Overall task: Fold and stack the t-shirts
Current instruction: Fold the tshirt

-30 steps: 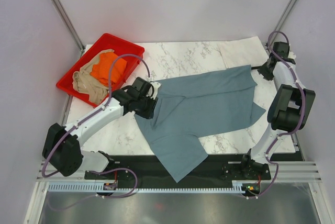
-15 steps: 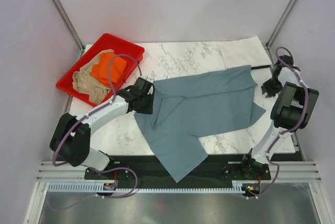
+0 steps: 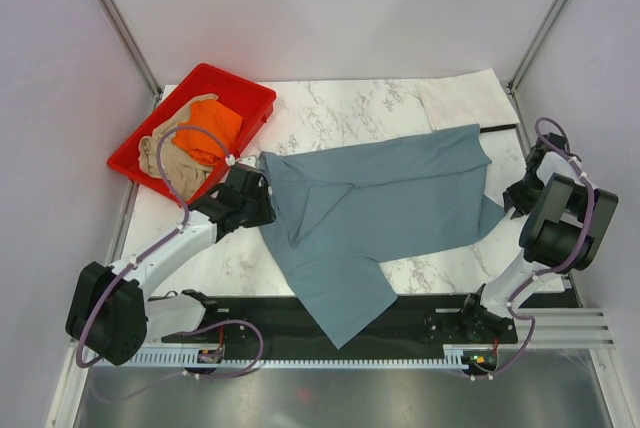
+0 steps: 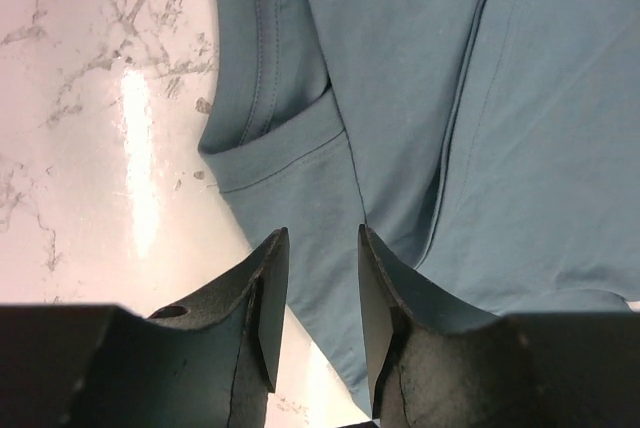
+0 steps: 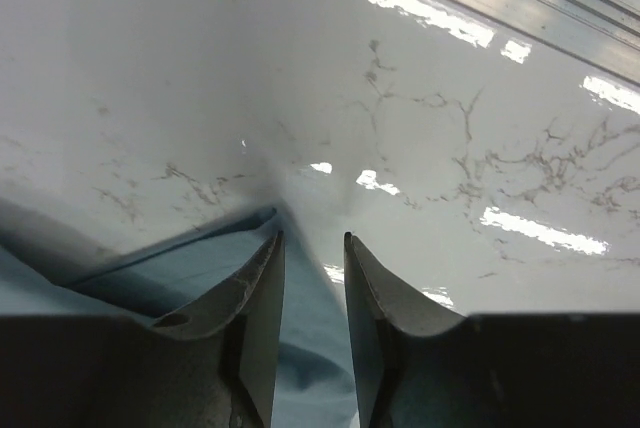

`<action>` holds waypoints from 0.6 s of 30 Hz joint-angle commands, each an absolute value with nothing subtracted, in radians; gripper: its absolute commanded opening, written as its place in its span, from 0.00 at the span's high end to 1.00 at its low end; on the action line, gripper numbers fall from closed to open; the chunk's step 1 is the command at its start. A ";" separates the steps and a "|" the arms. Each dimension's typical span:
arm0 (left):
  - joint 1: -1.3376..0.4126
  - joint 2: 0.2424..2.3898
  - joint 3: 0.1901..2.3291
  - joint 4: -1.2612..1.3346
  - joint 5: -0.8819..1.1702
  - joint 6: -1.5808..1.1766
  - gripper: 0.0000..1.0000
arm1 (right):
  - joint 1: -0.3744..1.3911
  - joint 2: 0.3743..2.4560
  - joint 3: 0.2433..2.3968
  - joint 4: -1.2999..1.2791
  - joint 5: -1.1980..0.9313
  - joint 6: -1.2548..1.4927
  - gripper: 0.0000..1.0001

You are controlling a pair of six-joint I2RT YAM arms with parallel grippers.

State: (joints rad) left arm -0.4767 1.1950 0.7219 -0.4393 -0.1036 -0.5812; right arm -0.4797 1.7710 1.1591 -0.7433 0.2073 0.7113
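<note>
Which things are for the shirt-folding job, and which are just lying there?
For the job: blue-grey t-shirt, orange t-shirt, tan t-shirt.
Just lying about: red tray, which holds the orange and tan ones; marble table.

The top external camera sits high above the near edge of the marble table (image 3: 380,108) and looks steeply down, from far enough to take in the whole tabletop. The left wrist camera looks down at a slant past the left gripper (image 4: 320,236), very close to the blue-grey t-shirt (image 4: 420,98) at its collar, a patch the overhead view shows at the shirt's left end. The right wrist camera looks low across the tabletop past the right gripper (image 5: 312,240), sharing the shirt's right-hand corner.
</note>
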 commanded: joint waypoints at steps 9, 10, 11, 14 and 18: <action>-0.463 1.144 0.683 -0.399 -0.071 -0.707 0.53 | -0.472 1.686 1.040 -0.612 0.230 0.727 0.63; -0.463 1.143 0.683 -0.400 -0.068 -0.710 0.53 | -0.474 1.692 1.034 -0.595 0.232 0.723 0.64; -0.465 1.137 0.683 -0.400 -0.066 -0.712 0.53 | -0.474 1.693 1.023 -0.568 0.229 0.716 0.64; -0.465 1.137 0.686 -0.397 -0.064 -0.715 0.53 | -0.471 1.697 1.006 -0.528 0.218 0.710 0.65; -0.465 1.143 0.701 -0.397 -0.064 -0.715 0.53 | -0.471 1.710 1.003 -0.512 0.230 0.707 0.67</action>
